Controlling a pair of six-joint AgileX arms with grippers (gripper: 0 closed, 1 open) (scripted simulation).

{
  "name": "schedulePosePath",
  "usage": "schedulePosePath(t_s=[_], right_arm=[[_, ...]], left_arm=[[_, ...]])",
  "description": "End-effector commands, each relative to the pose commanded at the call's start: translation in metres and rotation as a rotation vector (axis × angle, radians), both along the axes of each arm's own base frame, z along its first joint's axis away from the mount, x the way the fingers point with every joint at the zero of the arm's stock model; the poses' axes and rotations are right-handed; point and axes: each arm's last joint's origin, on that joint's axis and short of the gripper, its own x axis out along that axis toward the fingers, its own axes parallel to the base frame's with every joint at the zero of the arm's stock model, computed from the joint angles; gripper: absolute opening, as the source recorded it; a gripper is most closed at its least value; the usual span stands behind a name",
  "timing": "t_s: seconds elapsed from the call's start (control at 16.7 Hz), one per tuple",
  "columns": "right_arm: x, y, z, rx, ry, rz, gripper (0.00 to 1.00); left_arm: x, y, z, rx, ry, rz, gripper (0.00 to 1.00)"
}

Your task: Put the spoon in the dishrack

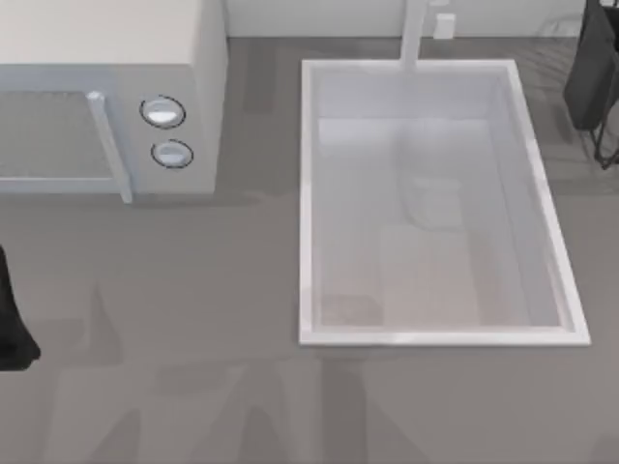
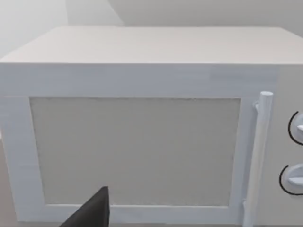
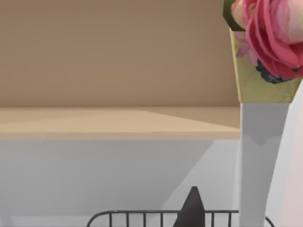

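The grey tabletop (image 1: 193, 387) carries everything here. The boxy white microwave (image 2: 142, 47) is the largest thing on it and stands square in front of the left pincer (image 2: 92, 213), door shut, handle and two dials off to one side. The left arm (image 1: 12, 324) sits at the tabletop's left edge. Whether that pincer is released or clenched I cannot tell.

Next in size is the white sink (image 1: 435, 336), which lies between the two arms and nearer the right arm (image 1: 595, 77). Its faucet (image 1: 414, 34) is at the far rim.

The right pincer (image 3: 191, 210) hangs just above the dishrack (image 3: 142, 218), whose dark wire rail runs directly beneath its tip. A pale wall and a beige ledge (image 3: 118, 123) lie beyond it, and a pink flower (image 3: 277, 38) is above and to one side. I cannot tell this pincer's state either.

I cannot place the spoon, nor tell whether the right pincer is carrying it.

My judgement is that the step in hand is at the rack. If the spoon is held, it should go down between the wires with the handle roughly upright and be freed only once the bowl rests on something. If it is not, it has to be found first, and the sink basin is a likely place.
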Motion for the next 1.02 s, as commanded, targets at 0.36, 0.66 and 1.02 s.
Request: schedulePosePath(t_s=[0.36,0.66,1.02], right_arm=[[0.012,-0.004,-0.004,0.005,0.003,0.004,0.00],[0.083,-0.028,-0.044,0.006,0.009,0.006,0.00],[0.173,-0.025,-0.141,-0.012,-0.018,0.002,0.00]], left_arm=[[0.000,0.000,0.000,0.000,0.000,0.000,1.00],[0.000,0.000,0.000,0.000,0.000,0.000,1.00],[0.000,0.000,0.000,0.000,0.000,0.000,1.00]])
